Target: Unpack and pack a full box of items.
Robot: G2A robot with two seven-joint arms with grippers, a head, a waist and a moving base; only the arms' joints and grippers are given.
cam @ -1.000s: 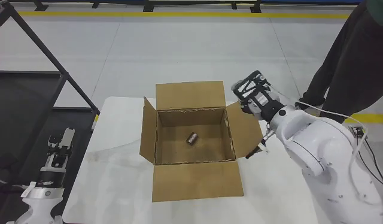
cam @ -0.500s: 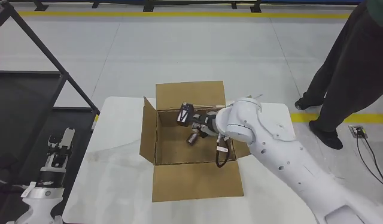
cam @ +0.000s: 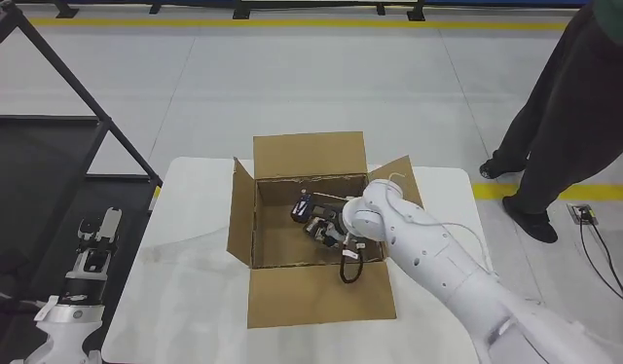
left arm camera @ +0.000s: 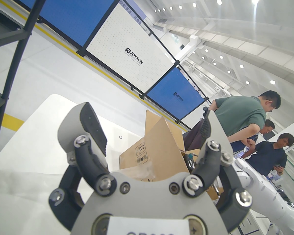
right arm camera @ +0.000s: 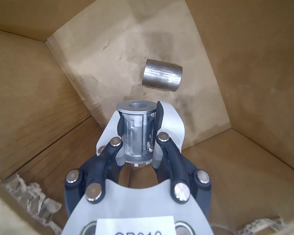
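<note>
An open cardboard box (cam: 243, 230) stands on the white table (cam: 195, 267). My right gripper (right arm camera: 138, 116) is inside it, shut on a slotted metal cylinder part (right arm camera: 136, 133) held just above the floor. Ahead of that part, a plain metal cylinder (right arm camera: 162, 78) lies on its side on the box floor. From above, the right gripper (cam: 310, 216) sits in the middle of the box. My left gripper (left arm camera: 149, 128) is open with nothing in it, off the table's left side (cam: 97, 233), pointing up and forward past the box (left arm camera: 159, 147).
The box's four flaps are folded outward, the front flap (cam: 321, 294) lying flat toward me. Torn brown cardboard runs along the box's edge. A black metal frame (cam: 88, 121) stands left of the table.
The right arm swung from beyond the box's right flap into the box and sank lower toward the floor. The left arm has not moved.
</note>
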